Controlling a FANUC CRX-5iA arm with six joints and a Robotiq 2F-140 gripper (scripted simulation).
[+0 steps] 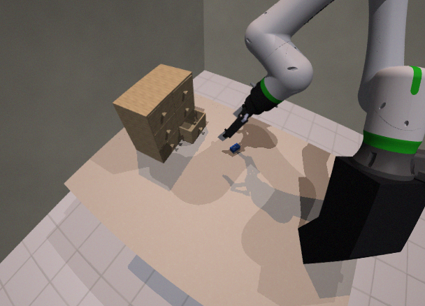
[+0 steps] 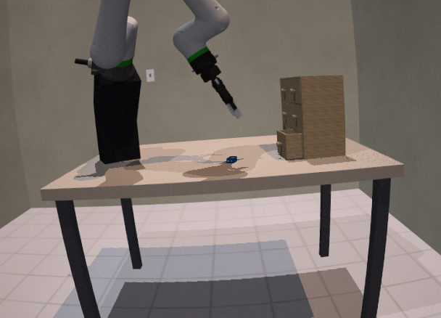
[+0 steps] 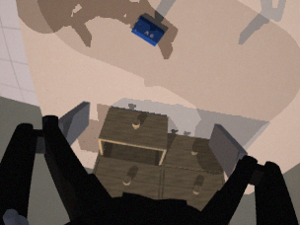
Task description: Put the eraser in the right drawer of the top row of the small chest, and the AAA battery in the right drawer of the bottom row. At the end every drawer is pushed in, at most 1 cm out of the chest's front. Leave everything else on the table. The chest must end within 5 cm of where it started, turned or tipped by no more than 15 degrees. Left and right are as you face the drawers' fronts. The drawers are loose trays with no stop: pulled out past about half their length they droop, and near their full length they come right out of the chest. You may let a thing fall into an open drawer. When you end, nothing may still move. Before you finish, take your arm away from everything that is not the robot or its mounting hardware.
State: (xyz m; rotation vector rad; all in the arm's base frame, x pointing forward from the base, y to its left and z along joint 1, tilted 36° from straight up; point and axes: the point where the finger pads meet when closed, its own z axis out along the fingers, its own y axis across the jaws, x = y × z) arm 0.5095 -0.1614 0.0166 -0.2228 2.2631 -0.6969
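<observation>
The small wooden chest (image 1: 159, 110) stands at the back of the table, and it also shows in the exterior view (image 2: 312, 115). Its bottom-row right drawer (image 1: 193, 126) is pulled partly out; the other drawers look pushed in. In the wrist view the open drawer (image 3: 133, 148) is shadowed inside and I cannot tell what it holds. A small blue block (image 1: 235, 147) lies on the table in front of the chest, and it shows in the wrist view (image 3: 149, 29). My gripper (image 1: 224, 135) is open and empty, well above the table between the block and the chest. The blue block looks like a battery.
The robot's black base (image 1: 363, 211) stands on the table's near right side. The table edge runs just behind and beside the chest (image 2: 373, 161).
</observation>
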